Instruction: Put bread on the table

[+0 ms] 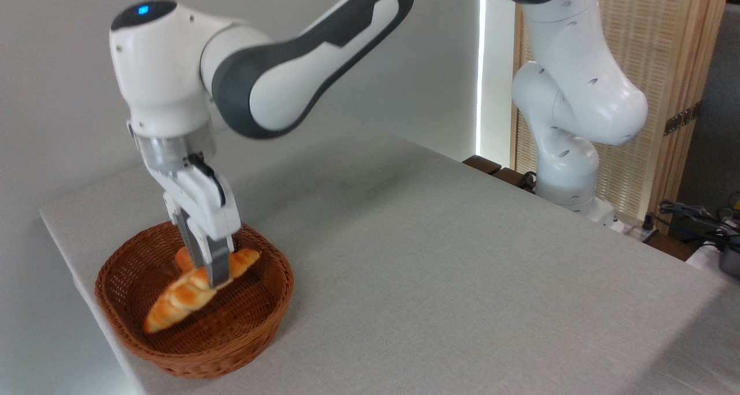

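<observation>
The bread (179, 299) is a long braided golden loaf lying slantwise inside the brown wicker basket (254, 325), one end low at the front left and the other raised toward the back right. My gripper (209, 273) reaches down into the basket and is shut on the loaf's middle, its near finger (218, 265) crossing over the loaf. The loaf looks slightly lifted or tilted; I cannot tell whether its low end touches the basket floor. The table (439, 268) is covered in light grey-beige cloth and stretches to the right of the basket.
A small orange bun (183, 258) peeks out behind the fingers inside the basket. The basket stands near the table's front left corner. The arm's base (569, 192) is at the table's far right edge, with a wooden screen and cables behind it.
</observation>
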`<control>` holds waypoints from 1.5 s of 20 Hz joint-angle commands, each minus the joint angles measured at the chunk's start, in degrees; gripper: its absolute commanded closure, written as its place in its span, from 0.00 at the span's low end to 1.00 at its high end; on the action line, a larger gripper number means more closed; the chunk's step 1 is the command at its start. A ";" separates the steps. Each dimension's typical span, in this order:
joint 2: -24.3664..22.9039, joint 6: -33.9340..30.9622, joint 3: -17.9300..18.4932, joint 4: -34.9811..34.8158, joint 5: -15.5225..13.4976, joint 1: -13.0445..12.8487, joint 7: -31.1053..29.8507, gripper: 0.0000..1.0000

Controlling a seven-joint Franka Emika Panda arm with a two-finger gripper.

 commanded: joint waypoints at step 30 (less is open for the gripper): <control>-24.94 -15.48 -0.02 -24.10 -1.91 -4.33 -0.60 0.00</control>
